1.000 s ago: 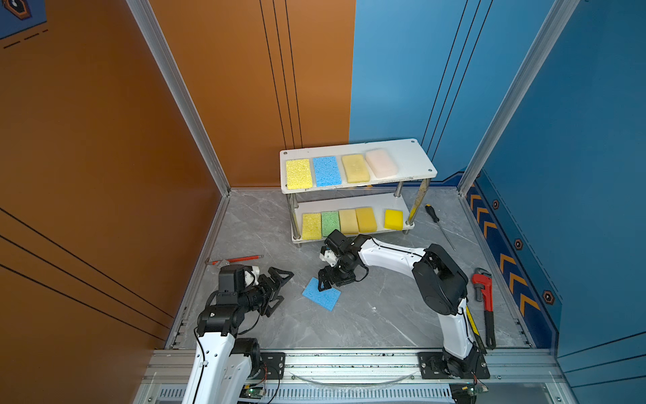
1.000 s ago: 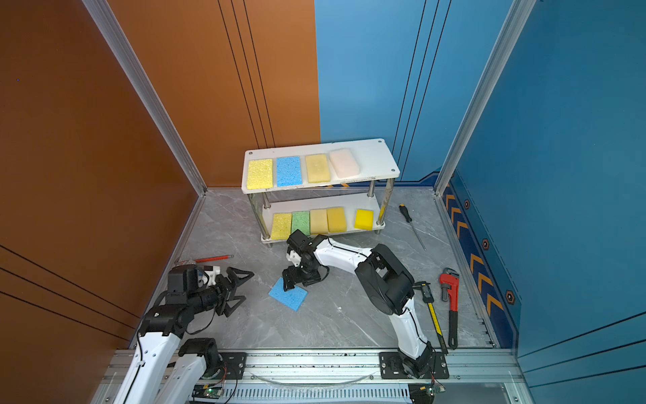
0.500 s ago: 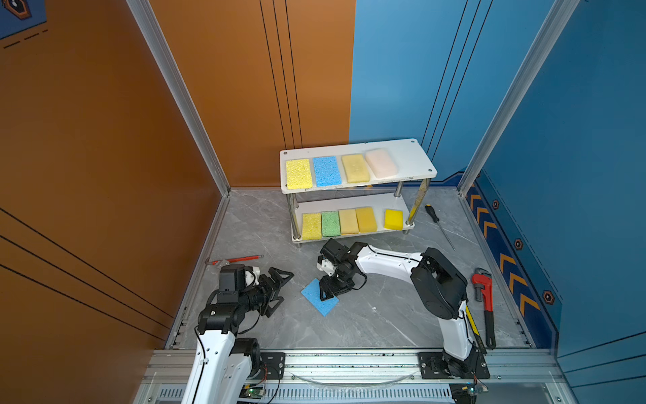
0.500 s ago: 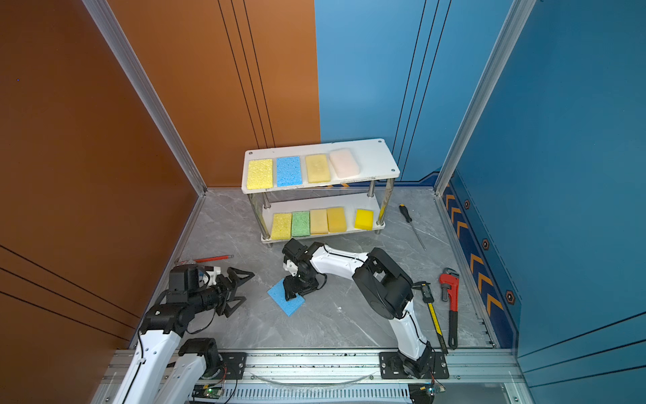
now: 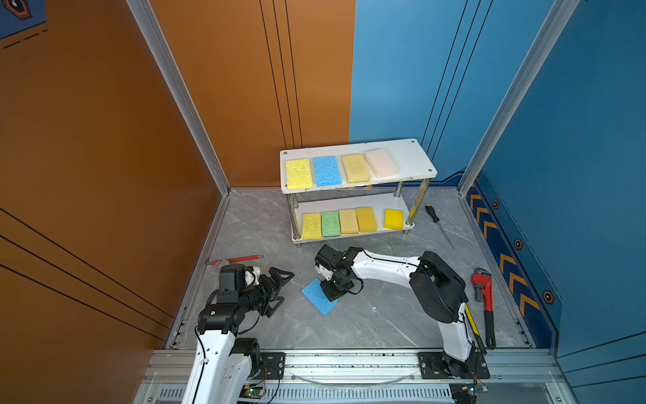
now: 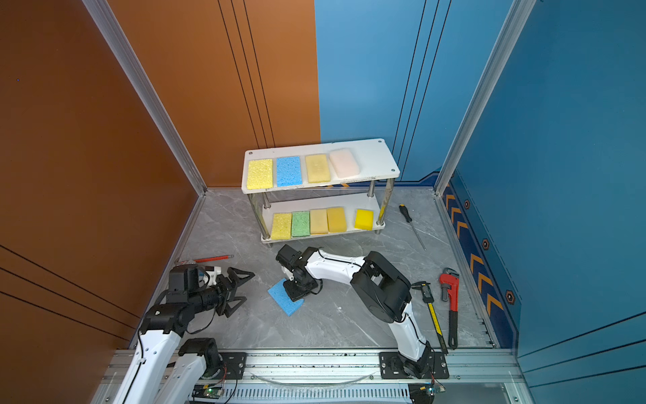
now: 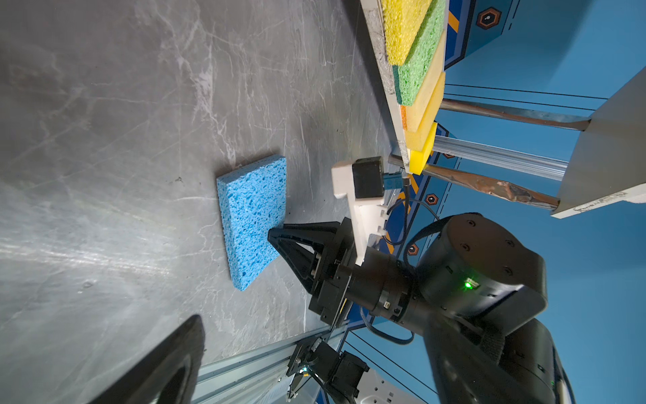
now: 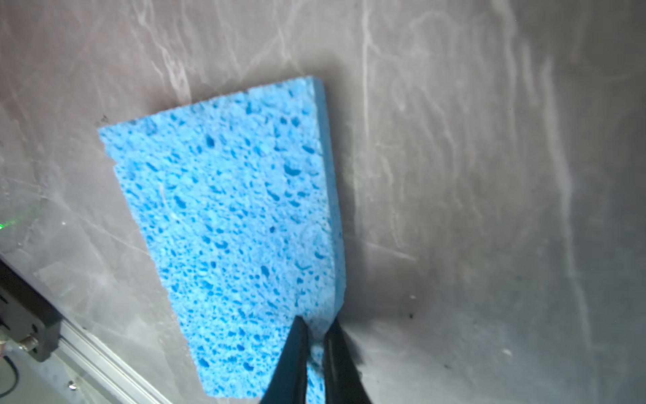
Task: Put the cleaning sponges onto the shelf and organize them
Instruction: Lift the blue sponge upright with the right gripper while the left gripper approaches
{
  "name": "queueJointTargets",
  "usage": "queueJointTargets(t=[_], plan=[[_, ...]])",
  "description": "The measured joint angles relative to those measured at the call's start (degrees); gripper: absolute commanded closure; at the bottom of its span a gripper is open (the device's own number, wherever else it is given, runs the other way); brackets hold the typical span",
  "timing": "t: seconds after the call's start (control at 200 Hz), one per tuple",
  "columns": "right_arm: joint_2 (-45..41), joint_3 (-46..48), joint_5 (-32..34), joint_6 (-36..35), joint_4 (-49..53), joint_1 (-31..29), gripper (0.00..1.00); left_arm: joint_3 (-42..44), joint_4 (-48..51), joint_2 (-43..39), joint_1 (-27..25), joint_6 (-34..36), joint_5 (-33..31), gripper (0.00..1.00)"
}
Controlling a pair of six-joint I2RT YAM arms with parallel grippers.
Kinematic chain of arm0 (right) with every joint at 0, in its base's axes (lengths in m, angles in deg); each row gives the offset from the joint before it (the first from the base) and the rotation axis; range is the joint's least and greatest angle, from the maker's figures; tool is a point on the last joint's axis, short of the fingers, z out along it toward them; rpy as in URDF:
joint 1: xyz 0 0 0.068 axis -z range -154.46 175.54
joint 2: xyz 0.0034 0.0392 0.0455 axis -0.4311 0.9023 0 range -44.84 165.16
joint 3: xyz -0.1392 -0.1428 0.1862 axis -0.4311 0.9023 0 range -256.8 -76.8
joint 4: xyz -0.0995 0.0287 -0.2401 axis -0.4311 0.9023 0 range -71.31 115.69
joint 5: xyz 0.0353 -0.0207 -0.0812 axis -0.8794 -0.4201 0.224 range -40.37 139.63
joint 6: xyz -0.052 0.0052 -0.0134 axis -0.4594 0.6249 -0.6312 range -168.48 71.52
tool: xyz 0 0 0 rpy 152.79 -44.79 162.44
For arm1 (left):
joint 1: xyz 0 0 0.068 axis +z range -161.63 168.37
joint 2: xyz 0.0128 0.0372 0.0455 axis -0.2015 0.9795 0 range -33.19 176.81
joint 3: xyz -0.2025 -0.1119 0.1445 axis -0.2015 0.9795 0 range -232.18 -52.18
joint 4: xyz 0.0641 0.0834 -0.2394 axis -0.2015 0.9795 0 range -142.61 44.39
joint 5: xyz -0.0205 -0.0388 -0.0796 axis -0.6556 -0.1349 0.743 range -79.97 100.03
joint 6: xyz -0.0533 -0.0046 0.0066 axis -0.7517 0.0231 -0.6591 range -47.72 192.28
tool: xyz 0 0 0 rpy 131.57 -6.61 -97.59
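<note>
Shelf (image 5: 416, 162) – small two-tier rack, white boards, chrome posts – stands at the back of the grey marbled worktop (image 5: 384, 314), against the middle of the back wall, where its orange half (image 5: 244, 87) meets its blue half (image 5: 402, 70). Nine cleaning sponges (image 5: 327, 171) sit on it in rows: four on the top board, five on the lower. Tenth, a flat blue porous foam sponge (image 5: 314, 297), lies on the worktop in front of the shelf, between the arms. What changed: a second ago the right gripper (image 8: 316, 332) stood open just above its edge; now it is down and its fingers (image 8: 293, 360) are pinched shut on a narrow strip of that edge. Sponge looks flat on the worktop, not lifted. My read: last pick has begun; free space remains at the top board's right end. Left gripper (image 5: 284, 290) is parked nearby, fingers spread wide, holding nothing. Red pipe wrench (image 5: 484, 300) and black-handled screwdriver (image 5: 437, 222) lie well clear.
</note>
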Motion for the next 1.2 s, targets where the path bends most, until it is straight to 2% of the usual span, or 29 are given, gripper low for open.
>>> queueJointTargets(t=[0.07, 0.245, 0.756, 0.986, 1.201], plan=[[-0.7, -0.02, 0.33, 0.02, 0.57, 0.04, 0.98, 0.0, 0.0, 0.0, 0.0, 0.17, 0.0, 0.02], [-2.73, -0.79, 0.26, 0.42, 1.29, 1.07, 1.0, 0.0, 0.02, 0.0, 0.0, 1.18, 0.02, 0.02], [-15.39, -0.31, -4.9, 5.49, 1.44, 8.72, 1.0, -4.09, -0.35, 0.0, -0.57, 2.03, 0.0, 0.02], [-21.55, 0.74, -7.69, 9.4, 1.42, 8.94, 1.0, -4.57, -7.39, 0.61, -4.44, -1.7, -0.24, 0.0], [-25.2, 0.76, -11.08, 12.83, 1.27, 8.57, 1.0, -8.66, -13.9, 5.27, -12.61, -3.32, -2.8, 0.02]])
